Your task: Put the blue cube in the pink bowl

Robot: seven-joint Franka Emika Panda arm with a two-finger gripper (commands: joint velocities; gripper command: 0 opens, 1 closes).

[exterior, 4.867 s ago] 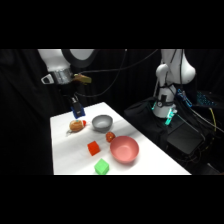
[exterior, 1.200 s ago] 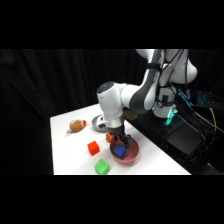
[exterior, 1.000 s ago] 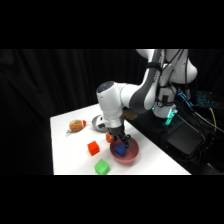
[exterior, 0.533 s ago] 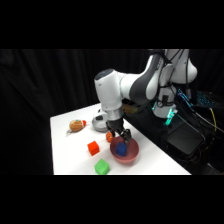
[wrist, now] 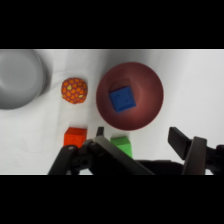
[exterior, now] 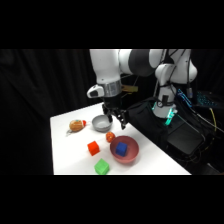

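Gripper [exterior: 115, 118]: fingers spread, nothing held, raised above the bowl [exterior: 131, 153]. Cube [exterior: 121, 148]: seated inside the bowl. Table [exterior: 67, 150]: white, set against a black-curtained room.

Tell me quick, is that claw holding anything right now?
Gripper: open and empty, above the table; the blue cube lies in the pink bowl.
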